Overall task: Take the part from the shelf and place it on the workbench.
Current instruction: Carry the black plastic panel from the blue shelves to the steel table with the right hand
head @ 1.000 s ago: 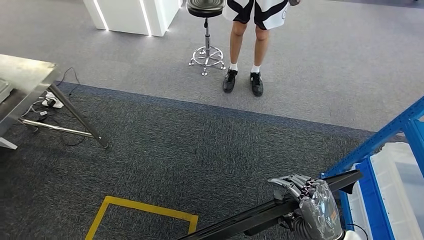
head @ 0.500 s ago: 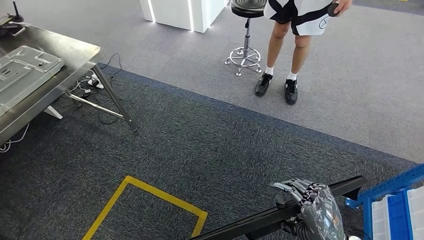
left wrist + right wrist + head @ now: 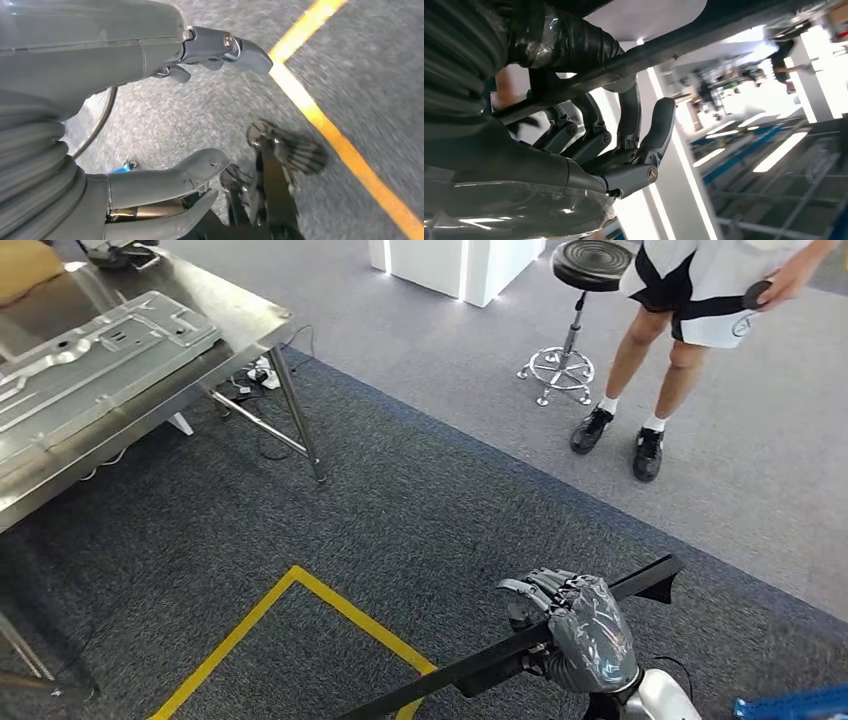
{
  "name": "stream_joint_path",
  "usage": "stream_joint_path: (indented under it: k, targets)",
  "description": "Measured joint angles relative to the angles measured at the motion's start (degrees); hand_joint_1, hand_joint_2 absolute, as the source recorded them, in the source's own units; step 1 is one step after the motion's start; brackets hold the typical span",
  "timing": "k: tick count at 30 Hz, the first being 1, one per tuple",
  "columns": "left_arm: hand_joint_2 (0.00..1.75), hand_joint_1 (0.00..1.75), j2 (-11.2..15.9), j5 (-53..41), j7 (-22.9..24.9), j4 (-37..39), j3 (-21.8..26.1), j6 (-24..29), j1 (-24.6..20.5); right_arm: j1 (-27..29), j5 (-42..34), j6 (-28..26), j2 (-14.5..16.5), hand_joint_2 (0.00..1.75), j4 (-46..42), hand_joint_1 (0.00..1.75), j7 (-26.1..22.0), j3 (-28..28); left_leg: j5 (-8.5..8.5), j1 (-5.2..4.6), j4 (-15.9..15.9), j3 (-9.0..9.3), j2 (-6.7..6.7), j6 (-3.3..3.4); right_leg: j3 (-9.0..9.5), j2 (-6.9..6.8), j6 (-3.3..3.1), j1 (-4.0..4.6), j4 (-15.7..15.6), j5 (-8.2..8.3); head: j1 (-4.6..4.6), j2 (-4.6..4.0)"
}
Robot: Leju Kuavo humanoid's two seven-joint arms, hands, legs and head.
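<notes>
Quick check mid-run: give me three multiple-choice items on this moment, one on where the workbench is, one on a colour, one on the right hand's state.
1. Where does the workbench stand in the head view?
A. upper left
B. lower right
C. centre

2. What colour is the floor tape?
A. red
B. yellow
C. white

3. What is the right hand doing?
A. hanging open
B. resting on the stool
C. gripping the long black part

Answers: 1 A, the steel top fills that corner. 2 B, yellow lines on dark carpet. 3 C, its fingers wrap the bar.
</notes>
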Motion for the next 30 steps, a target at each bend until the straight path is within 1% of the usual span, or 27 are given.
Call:
stream_joint_path:
  k: [1, 3, 4, 5, 6, 7, 8, 10, 11, 12, 13, 14, 15, 16, 17, 18, 19, 20, 21, 23, 24, 25, 26, 27, 28, 29, 30]
  targets:
    - [1.75, 0.00, 0.10, -0.13, 0.00, 0.00, 0.01, -0.08, 0.10, -0.54, -0.17, -0.02, 0.07, 1.75, 0.33, 1.75, 0.14, 0.48, -0.19, 0.19, 0.41, 0.00, -1.06, -0.27, 1.06, 0.33, 0.29, -0.31, -2.66, 2.22, 0.01, 0.00]
    - [1.75, 0.00, 0.25, -0.36, -0.52, 0.00, 0.00, -0.26, 0.24, -1.13, -0.49, -0.12, 0.09, 1.75, 0.83, 1.75, 0.35, 1.11, -0.79, 0.56, 1.73, -0.49, -3.04, -1.13, 3.73, 3.14, 0.89, -0.91, -8.99, 5.29, 0.04, 0.00]
    - [1.75, 0.00, 0.31, -0.43, -1.06, 0.00, -0.02, -0.44, 0.22, -1.23, -0.61, -0.19, 0.09, 1.75, 1.05, 1.75, 0.38, 1.35, -0.99, 0.68, 2.36, -1.01, -3.94, -1.58, 4.48, 4.56, 0.89, -1.06, -11.00, 5.74, 0.06, 0.00]
    - [1.75, 0.00, 0.38, -0.49, -1.67, 0.00, -0.03, -0.62, 0.23, -1.32, -0.70, -0.25, 0.12, 1.75, 1.26, 1.75, 0.35, 1.60, -1.03, 0.80, 2.74, -1.59, -4.74, -1.98, 4.68, 5.52, 0.70, -1.03, -11.72, 5.43, 0.09, 0.00]
    - [1.75, 0.00, 0.41, -0.54, -2.18, 0.00, -0.04, -0.80, 0.24, -1.53, -0.76, -0.26, 0.19, 1.75, 1.47, 1.75, 0.27, 1.85, -0.91, 0.91, 2.92, -2.04, -5.44, -2.33, 4.63, 5.53, 0.31, -0.86, -11.99, 5.28, 0.10, 0.00]
    - [1.75, 0.00, 0.40, -0.64, -2.54, 0.00, -0.06, -0.96, 0.34, -1.98, -0.82, -0.15, 0.33, 1.75, 1.69, 1.75, 0.15, 2.10, -0.75, 1.08, 2.79, -2.39, -6.08, -2.67, 4.57, 4.89, -0.18, -0.77, -12.00, 5.27, 0.08, 0.00]
    - [1.75, 0.00, 0.35, -0.78, -2.72, 0.00, -0.07, -1.05, 0.47, -2.65, -0.87, 0.06, 0.59, 1.75, 1.93, 1.75, 0.01, 2.38, -0.75, 1.17, 2.91, -2.55, -5.87, -2.95, 4.70, 4.19, -0.61, -0.69, -12.21, 5.37, 0.08, 0.00]
    - [1.75, 0.00, 0.25, -1.09, -2.63, 0.00, -0.14, -1.06, 0.42, -4.20, -1.04, 0.67, 1.34, 1.75, 2.43, 1.75, -0.13, 3.01, -2.14, 1.10, 5.48, -3.83, -2.97, -3.44, 5.10, 2.67, -1.46, -0.59, -12.77, 5.56, 0.02, 0.00]
    - [1.75, 0.00, 0.20, -1.13, -2.47, 0.00, -0.17, -0.99, 0.27, -4.89, -1.19, 0.95, 1.69, 1.75, 2.68, 1.75, -0.14, 3.33, -3.54, 1.05, 8.27, -5.19, -0.91, -3.59, 5.25, 1.81, -1.77, -0.41, -12.92, 5.55, -0.02, 0.00]
    - [1.75, 0.00, 0.18, -1.07, -2.24, 0.00, -0.19, -0.88, 0.10, -5.45, -1.37, 1.16, 1.98, 1.75, 2.94, 1.75, -0.13, 3.61, -5.11, 1.03, 11.71, -7.01, 0.56, -3.73, 5.33, 0.94, -1.99, -0.18, -12.98, 5.48, -0.04, 0.00]
    - [1.75, 0.00, 0.18, -0.97, -2.01, 0.00, -0.20, -0.77, 0.00, -5.99, -1.53, 1.33, 2.17, 1.75, 3.20, 1.75, -0.11, 3.82, -6.30, 1.07, 14.96, -8.78, 1.26, -3.78, 5.37, 0.04, -2.14, 0.04, -12.99, 5.38, -0.04, 0.00]
    - [1.75, 0.00, 0.18, -0.85, -1.81, 0.00, -0.19, -0.66, 0.03, -6.49, -1.64, 1.39, 2.35, 1.75, 3.48, 1.75, -0.09, 4.01, -6.64, 1.08, 16.94, -9.92, 1.57, -3.71, 5.44, -0.86, -2.27, 0.25, -12.99, 5.25, -0.04, 0.00]
    - [1.75, 0.00, 0.19, -0.71, -1.59, 0.00, -0.19, -0.56, 0.14, -6.95, -1.74, 1.41, 2.51, 1.75, 3.74, 1.75, -0.08, 4.13, -5.97, 1.06, 17.03, -10.09, 1.73, -3.55, 5.57, -1.70, -2.35, 0.43, -12.99, 5.11, -0.04, -0.01]
    - [1.75, 0.00, 0.20, -0.58, -1.36, 0.00, -0.18, -0.43, 0.30, -7.34, -1.84, 1.40, 2.64, 1.75, 3.92, 1.75, -0.08, 4.21, -4.33, 0.97, 14.99, -9.14, 1.97, -3.25, 5.79, -2.49, -2.39, 0.59, -12.99, 4.92, -0.05, -0.01]
    - [1.75, 0.00, 0.21, -0.45, -1.05, 0.00, -0.17, -0.25, 0.45, -7.64, -1.98, 1.37, 2.74, 1.75, 4.03, 1.75, -0.07, 4.25, -2.24, 0.75, 11.32, -7.34, 2.62, -2.80, 6.10, -3.23, -2.39, 0.72, -13.01, 4.70, -0.04, -0.01]
    - [1.75, 0.00, 0.30, -0.32, -0.69, 0.00, -0.14, -0.03, 0.51, -7.84, -2.21, 1.32, 2.77, 1.75, 4.09, 1.75, -0.06, 4.25, -0.85, 0.32, 7.76, -5.50, 3.91, -2.29, 6.42, -3.95, -2.34, 0.85, -13.09, 4.49, -0.04, -0.01]
    - [1.75, 0.00, 0.38, -0.23, -0.40, 0.00, -0.10, 0.15, 0.51, -7.97, -2.47, 1.27, 2.78, 1.75, 4.11, 1.75, -0.05, 4.25, 0.03, -0.19, 4.79, -4.00, 5.14, -1.77, 6.68, -4.63, -2.22, 0.96, -13.20, 4.30, -0.04, 0.00]
    - [1.75, 0.00, 0.46, -0.18, -0.16, 0.00, -0.04, 0.30, 0.50, -8.03, -2.72, 1.24, 2.76, 1.75, 4.13, 1.75, -0.01, 4.26, 0.23, -0.65, 3.14, -3.21, 6.04, -1.34, 6.87, -5.30, -2.05, 1.03, -13.38, 4.20, -0.03, 0.00]
    - [1.75, 0.00, 0.58, -0.15, 0.03, 0.00, 0.02, 0.40, 0.53, -8.06, -2.93, 1.21, 2.76, 1.75, 4.15, 1.75, 0.03, 4.26, -0.02, -1.00, 2.67, -3.02, 6.33, -1.06, 7.02, -5.96, -1.86, 1.07, -13.60, 4.14, -0.03, 0.00]
    - [1.75, 0.00, 0.74, -0.25, 0.64, 0.00, 0.10, 0.78, 0.84, -8.04, -3.07, 1.02, 2.69, 1.75, 4.10, 1.75, 0.22, 4.22, 0.34, -0.87, 1.57, -2.44, 5.12, -0.61, 7.75, -6.83, -1.33, 1.06, -14.12, 3.93, -0.02, 0.00]
    - [1.75, 0.00, 0.81, -0.36, 1.19, 0.00, 0.12, 1.15, 1.00, -7.83, -3.04, 0.70, 2.45, 1.75, 4.00, 1.75, 0.36, 4.11, 0.61, -0.61, 0.75, -1.84, 4.46, -0.37, 8.00, -6.07, -1.08, 1.02, -13.79, 3.44, -0.02, 0.00]
    - [1.75, 0.00, 0.83, -0.45, 1.88, 0.00, 0.12, 1.66, 1.07, -7.36, -2.97, 0.08, 2.10, 1.75, 3.76, 1.75, 0.50, 3.83, 0.89, -0.31, -0.08, -1.25, 3.83, -0.14, 7.75, -4.66, -0.89, 1.00, -12.46, 2.51, -0.02, 0.00]
    - [1.75, 0.00, 0.83, -0.44, 2.60, 0.00, 0.14, 2.20, 1.07, -6.53, -2.88, -0.69, 1.55, 1.75, 3.45, 1.75, 0.60, 3.42, 1.09, -0.01, -0.68, -0.76, 3.18, 0.03, 6.76, -2.82, -0.75, 0.93, -9.95, 1.15, -0.01, 0.00]
    - [1.75, 0.00, 0.81, -0.38, 3.15, 0.00, 0.20, 2.69, 1.03, -5.35, -2.78, -1.51, 0.85, 1.75, 3.11, 1.75, 0.62, 2.87, 1.11, 0.03, -0.88, -0.63, 2.43, 0.19, 5.01, -1.16, -0.68, 0.86, -6.47, -0.38, -0.02, 0.00]
    - [1.75, 0.00, 0.81, -0.29, 3.68, 0.00, 0.32, 3.11, 1.00, -3.93, -2.70, -2.29, 0.09, 1.75, 2.71, 1.75, 0.58, 2.13, 1.04, 0.05, -0.85, -0.60, 1.58, 0.25, 2.97, -0.30, -0.56, 0.76, -2.90, -1.66, -0.02, 0.00]
    - [1.75, 0.00, 0.79, -0.21, 4.11, 0.00, 0.49, 3.39, 1.04, -2.45, -2.64, -2.87, -0.74, 1.75, 2.37, 1.75, 0.53, 1.34, 0.92, 0.10, -0.73, -0.56, 0.63, 0.25, 1.28, 0.05, -0.38, 0.63, -0.43, -2.09, -0.02, 0.00]
    - [1.75, 0.00, 0.73, -0.19, 4.51, 0.00, 0.67, 3.61, 1.11, -1.11, -2.58, -3.34, -1.51, 1.75, 1.96, 1.75, 0.46, 0.45, 0.74, 0.15, -0.53, -0.51, -0.31, 0.16, 0.38, 0.17, -0.18, 0.49, 0.22, -1.41, -0.02, 0.00]
